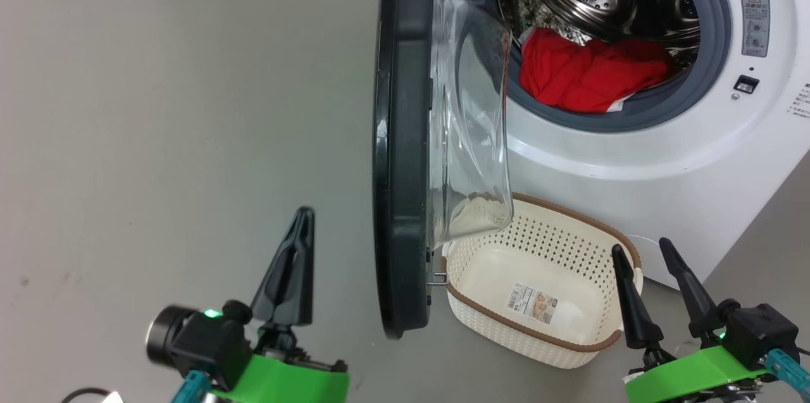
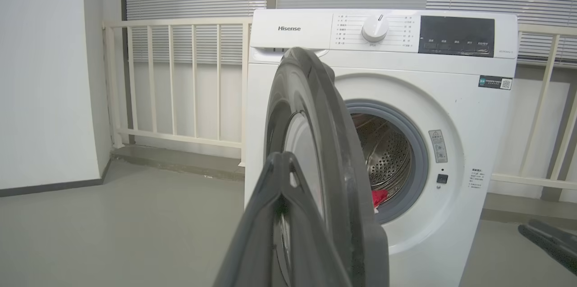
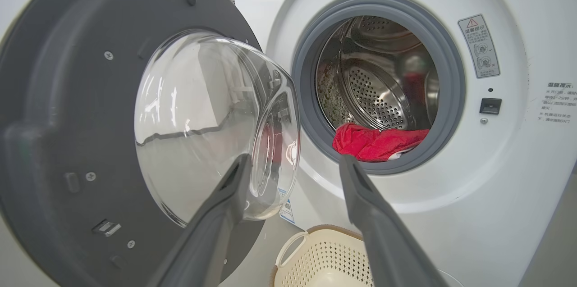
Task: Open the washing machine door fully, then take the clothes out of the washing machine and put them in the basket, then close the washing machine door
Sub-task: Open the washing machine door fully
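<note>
Now the washing machine door (image 1: 398,137) stands open. The red clothes (image 1: 588,74) lie inside the washing machine (image 1: 633,162), and the basket (image 1: 506,327) sits on the floor below. Fingers of the left gripper (image 1: 305,213) are together, those of the right gripper (image 1: 641,248) apart.

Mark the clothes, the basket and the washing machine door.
the clothes (image 1: 588,74): head view, middle of the red heap.
the basket (image 1: 487,276): head view, bare inner floor.
the washing machine door (image 3: 203,120): right wrist view, glass bowl.
</note>
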Controlling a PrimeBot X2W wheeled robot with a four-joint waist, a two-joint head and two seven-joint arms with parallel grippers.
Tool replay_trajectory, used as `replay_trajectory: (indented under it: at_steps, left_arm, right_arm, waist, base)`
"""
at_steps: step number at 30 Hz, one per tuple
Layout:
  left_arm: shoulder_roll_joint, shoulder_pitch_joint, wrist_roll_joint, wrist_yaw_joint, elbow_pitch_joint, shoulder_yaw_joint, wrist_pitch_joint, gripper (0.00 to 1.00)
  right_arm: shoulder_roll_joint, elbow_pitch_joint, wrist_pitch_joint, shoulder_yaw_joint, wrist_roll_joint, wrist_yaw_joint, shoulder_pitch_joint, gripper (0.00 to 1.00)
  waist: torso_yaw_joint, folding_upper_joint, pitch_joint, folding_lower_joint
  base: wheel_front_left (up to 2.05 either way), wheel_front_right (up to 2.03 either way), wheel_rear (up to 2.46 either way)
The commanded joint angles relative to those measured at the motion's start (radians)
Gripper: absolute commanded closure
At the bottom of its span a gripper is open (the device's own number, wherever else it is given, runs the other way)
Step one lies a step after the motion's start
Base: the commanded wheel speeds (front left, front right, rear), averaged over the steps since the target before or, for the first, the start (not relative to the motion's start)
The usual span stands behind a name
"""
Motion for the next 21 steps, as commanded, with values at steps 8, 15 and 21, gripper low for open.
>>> replay_trajectory:
  at_steps: [8, 15, 21]
  left_arm:
    - [0.010, -0.092, -0.012, -0.052, -0.134, -0.083, 0.003, 1.00]
    - [0.010, -0.131, -0.071, -0.087, -0.069, -0.212, 0.109, 1.00]
    - [0.013, -0.152, -0.090, -0.089, 0.082, -0.221, 0.118, 1.00]
  right_arm:
    - [-0.005, -0.025, -0.009, 0.016, 0.018, 0.006, 0.000, 0.00]
    - [-0.005, -0.020, -0.009, 0.013, 0.042, 0.006, -0.002, 0.00]
    - [-0.005, -0.016, -0.009, 0.023, 0.060, 0.006, -0.006, 0.00]
  waist:
    - [-0.003, 0.0000, -0.007, 0.0000]
    - [-0.008, 0.0000, -0.012, 0.0000]
    - [-0.024, 0.0000, -0.009, 0.0000]
  base:
    - [0.00, 0.00, 0.00]
    - [0.00, 0.00, 0.00]
    - [0.00, 0.00, 0.00]
